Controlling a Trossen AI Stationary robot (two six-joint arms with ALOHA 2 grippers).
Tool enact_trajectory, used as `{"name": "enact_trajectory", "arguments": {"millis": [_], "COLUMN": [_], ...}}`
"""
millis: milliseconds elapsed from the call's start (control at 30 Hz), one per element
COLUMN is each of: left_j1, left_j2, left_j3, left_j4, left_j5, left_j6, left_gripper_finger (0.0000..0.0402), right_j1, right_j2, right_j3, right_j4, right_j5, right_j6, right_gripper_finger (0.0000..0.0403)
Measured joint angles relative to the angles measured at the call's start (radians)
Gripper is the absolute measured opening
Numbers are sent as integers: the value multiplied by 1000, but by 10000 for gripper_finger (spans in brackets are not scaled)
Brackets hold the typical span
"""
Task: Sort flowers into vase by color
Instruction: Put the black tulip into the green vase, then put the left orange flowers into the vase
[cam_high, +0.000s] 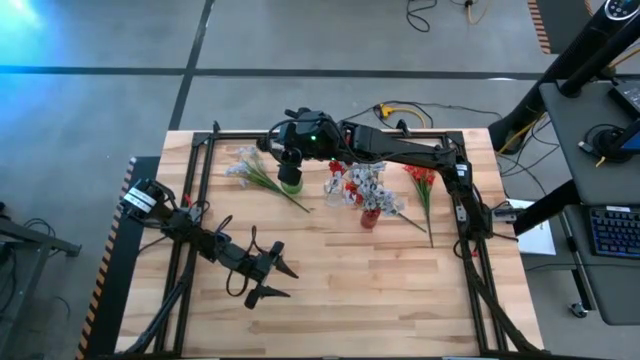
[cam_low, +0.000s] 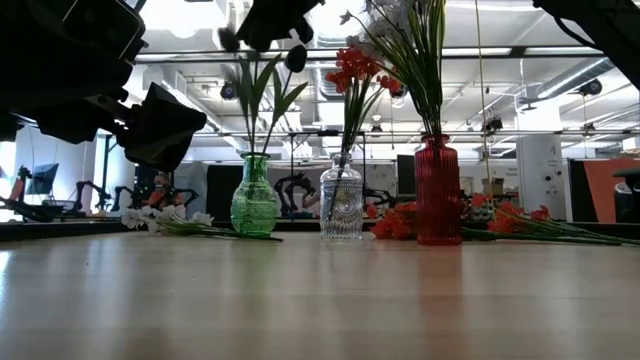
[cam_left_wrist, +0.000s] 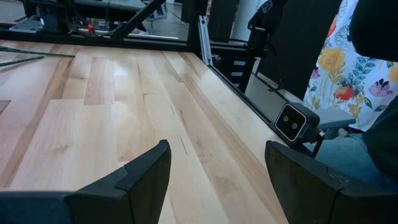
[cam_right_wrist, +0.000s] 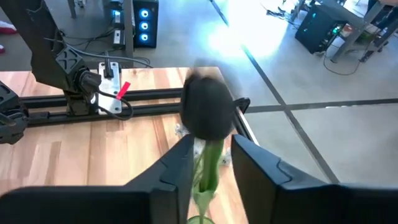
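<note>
Starting at your left, the left gripper (cam_high: 268, 277) is hovering over the bare front part of the light wooden slatted table (cam_high: 380, 290), its two dark fingers (cam_left_wrist: 146, 171) spread apart and holding nothing. Further back on the left, you are seeing a spray of pale blue-white blossoms on green stems (cam_high: 255, 172) lying flat on the boards, just beside the green ribbed glass vase (cam_low: 254, 198). Above that vase the right gripper (cam_right_wrist: 212, 163) is hanging with a dark near-black bud on a thick green stem (cam_right_wrist: 207, 115) between its fingers; the fingers are sitting close on either side of the stem, but you cannot tell from here whether they are pinching it or have let go. Next along, the clear cut-glass vase (cam_low: 342, 201) is holding bright red blossoms (cam_low: 353, 68), and the red glass vase (cam_low: 438, 192) is holding pale flowers on long stems (cam_low: 420, 45). At the far right, more loose red sprays (cam_high: 421, 181) are lying on the table.
</note>
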Motion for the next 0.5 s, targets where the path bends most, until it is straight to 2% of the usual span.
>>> {"name": "enact_trajectory", "arguments": {"millis": [200, 500], "left_j1": [0, 0], "left_j2": [0, 0], "left_j3": [0, 0], "left_j4": [0, 0], "left_j5": [0, 0], "left_j6": [0, 0], "left_gripper_finger": [242, 242], "right_j1": [0, 2], "right_j2": [-1, -6], "right_j3": [0, 26], "right_j4": [0, -2], "right_j5": [0, -1], "right_j6": [0, -2], "right_gripper_finger": [144, 170]}}
